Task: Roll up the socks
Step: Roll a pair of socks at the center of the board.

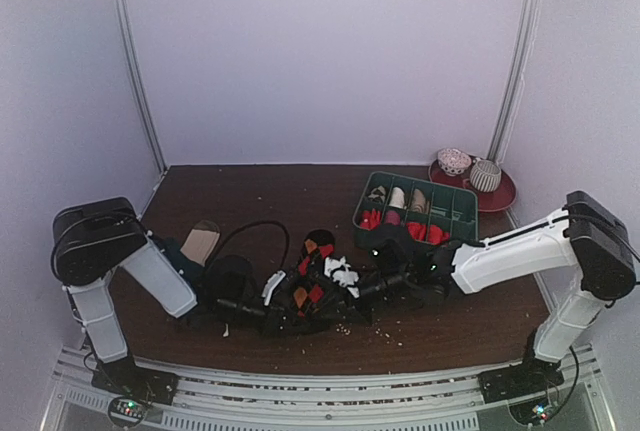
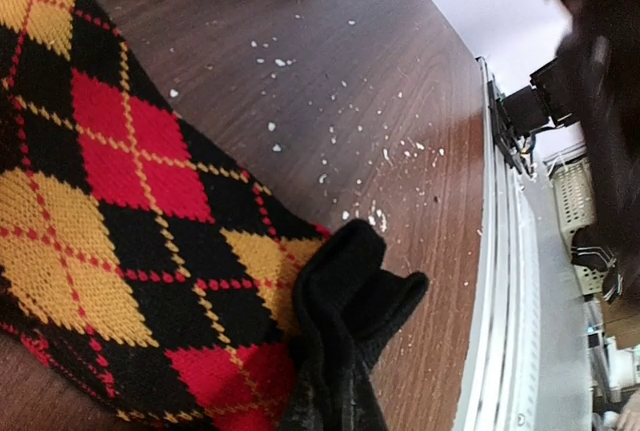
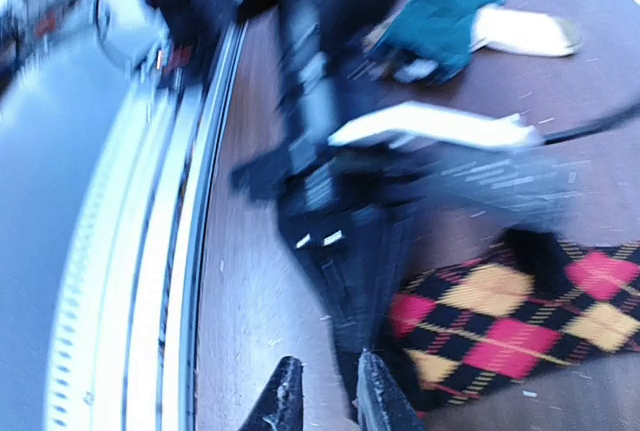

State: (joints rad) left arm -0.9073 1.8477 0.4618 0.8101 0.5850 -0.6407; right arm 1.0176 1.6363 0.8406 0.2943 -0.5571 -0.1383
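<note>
Now, left arm (image 1: 165,279): is reaching in low from the left toward the middle of the table (image 1: 250,191).
Left jaws: are sitting fully closed. The wrist view is showing the fingertips at its bottom edge, and a black fold of fabric (image 2: 345,311) is bunching up toward them, so they are most likely pinching that end.
Argyle sock (image 1: 318,247) (image 2: 130,201) (image 3: 520,321): is lying mid-table between the two arms, its long axis running roughly from the near edge toward the back.
Right jaws: are standing slightly apart over bare table and gripping nothing. The blurred wrist view is showing the sock's dark edge just beside one tip, with the pattern spreading away toward the back.
Right arm (image 1: 510,251): is stretching in from the right, about as near the sock as the left.
Coming move: is probably turning on the right jaws taking the near end.
Green tray (image 1: 455,219): is sitting well apart, right rear.
</note>
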